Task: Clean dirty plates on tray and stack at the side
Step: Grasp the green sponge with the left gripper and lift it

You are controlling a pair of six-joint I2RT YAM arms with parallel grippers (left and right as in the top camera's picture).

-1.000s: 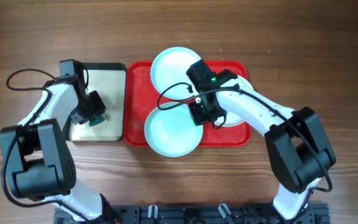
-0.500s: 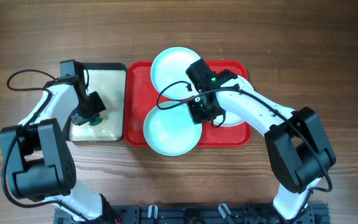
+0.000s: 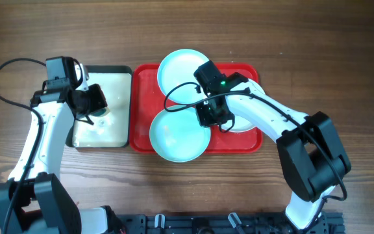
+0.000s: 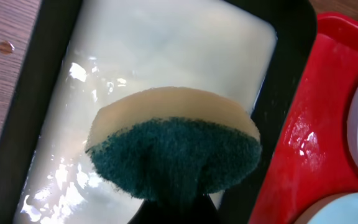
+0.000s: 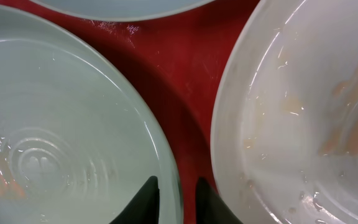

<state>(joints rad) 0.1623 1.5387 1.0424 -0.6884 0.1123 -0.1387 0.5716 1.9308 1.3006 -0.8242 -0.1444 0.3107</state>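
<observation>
The red tray (image 3: pixel 143 97) holds three plates. The front pale aqua plate (image 3: pixel 177 136) has an orange smear on it and also shows in the right wrist view (image 5: pixel 55 124). My right gripper (image 3: pixel 206 116) is partly open around its right rim, one finger on each side (image 5: pixel 176 193). The back aqua plate (image 3: pixel 184 71) lies at the tray's far edge. The white plate (image 5: pixel 303 112), with orange smears, lies at the right, mostly under my right arm in the overhead view (image 3: pixel 244 125). My left gripper (image 3: pixel 93 104) is shut on a yellow-and-green sponge (image 4: pixel 173 143) above the small tray.
A black-rimmed tray (image 3: pixel 115 97) with pale soapy liquid (image 4: pixel 154 56) stands just left of the red tray. Bare wooden table lies around both trays. A cable loops off my left arm at the far left.
My left arm has swung back and up, lifting the sponge off the liquid in the small tray. My right gripper stays at the front plate's rim, and the plate has shifted slightly left.
</observation>
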